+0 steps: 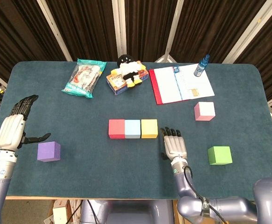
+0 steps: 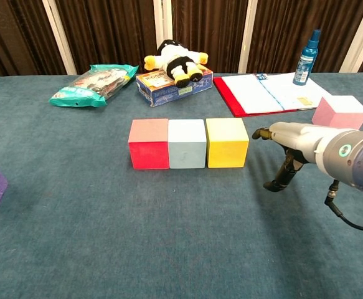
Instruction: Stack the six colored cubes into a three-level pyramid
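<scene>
Red, blue and yellow cubes (image 1: 133,129) sit flush, base done. Right hand (image 1: 175,144) is empty, fingers spread; I'd fetch the pink cube (image 1: 204,111) next, seating it squarely over a seam

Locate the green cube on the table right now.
In the head view the green cube sits alone on the table's right side, to the right of the right hand and nearer the front edge than the pink cube.

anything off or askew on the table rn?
Nothing stands out. The red cube, light blue cube and yellow cube sit flush in a straight row; nothing spilled or tipped.
</scene>
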Available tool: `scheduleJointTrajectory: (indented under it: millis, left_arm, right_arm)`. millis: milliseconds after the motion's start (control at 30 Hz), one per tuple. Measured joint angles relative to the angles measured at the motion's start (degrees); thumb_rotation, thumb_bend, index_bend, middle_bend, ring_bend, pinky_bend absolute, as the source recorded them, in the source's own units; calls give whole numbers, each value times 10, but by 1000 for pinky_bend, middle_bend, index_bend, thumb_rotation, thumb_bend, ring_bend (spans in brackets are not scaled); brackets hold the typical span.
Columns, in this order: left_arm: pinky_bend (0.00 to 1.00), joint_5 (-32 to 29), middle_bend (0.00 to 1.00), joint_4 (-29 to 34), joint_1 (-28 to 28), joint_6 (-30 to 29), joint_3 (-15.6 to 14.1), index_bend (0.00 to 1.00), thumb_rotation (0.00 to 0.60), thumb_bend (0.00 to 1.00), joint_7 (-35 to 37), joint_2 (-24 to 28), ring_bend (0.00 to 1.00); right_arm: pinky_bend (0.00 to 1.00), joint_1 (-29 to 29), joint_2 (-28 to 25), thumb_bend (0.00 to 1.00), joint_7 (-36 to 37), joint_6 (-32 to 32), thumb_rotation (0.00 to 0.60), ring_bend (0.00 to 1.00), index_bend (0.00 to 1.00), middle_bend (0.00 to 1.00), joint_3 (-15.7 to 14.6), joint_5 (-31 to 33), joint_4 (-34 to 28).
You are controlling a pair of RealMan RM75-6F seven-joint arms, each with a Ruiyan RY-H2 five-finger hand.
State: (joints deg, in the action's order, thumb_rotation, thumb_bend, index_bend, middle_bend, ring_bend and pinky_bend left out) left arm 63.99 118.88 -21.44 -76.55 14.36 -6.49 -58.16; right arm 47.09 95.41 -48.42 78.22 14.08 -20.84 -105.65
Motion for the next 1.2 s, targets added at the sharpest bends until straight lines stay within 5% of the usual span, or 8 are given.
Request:
scheduleJointTrajectory:
  millis: [1200]
  left_arm:
    - [0,1,45,2,0,1,1,0,600,48,5,2,0]
  right_arm:
    - [0,8,23,341,-15,4,600,0,0,41,10,7,10]
